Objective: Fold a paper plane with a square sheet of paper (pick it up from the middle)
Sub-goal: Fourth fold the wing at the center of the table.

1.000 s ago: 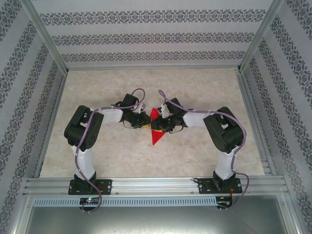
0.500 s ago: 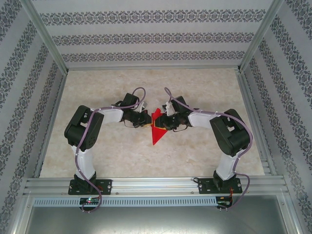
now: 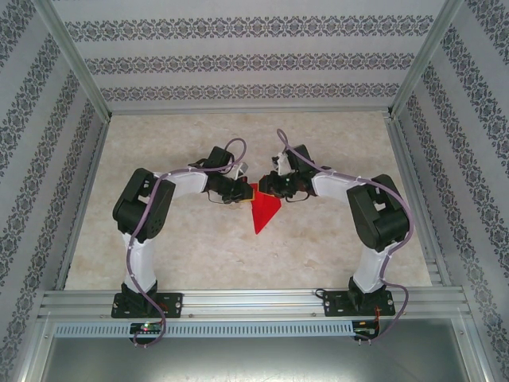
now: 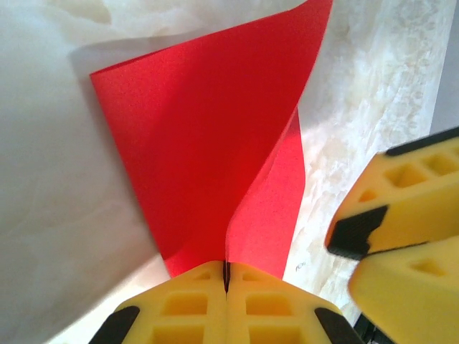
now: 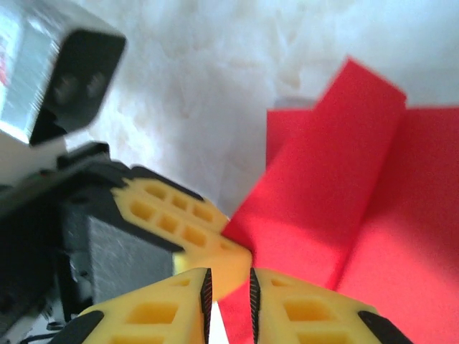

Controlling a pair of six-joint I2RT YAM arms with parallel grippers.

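Open tabletop [image 3: 207,263] around folded red paper [image 3: 264,213]

- One red sheet of paper [image 3: 265,212].
- Two grippers: left gripper [image 4: 226,276], right gripper [image 5: 229,287].
- Two arms: left arm [image 3: 143,211], right arm [image 3: 378,215].
- One table [image 3: 159,255].

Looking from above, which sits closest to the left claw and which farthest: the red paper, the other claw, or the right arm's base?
1. red paper: pinched in the left gripper itself.
2. right gripper: just across, to the right.
3. right arm's base: far off, bottom right.
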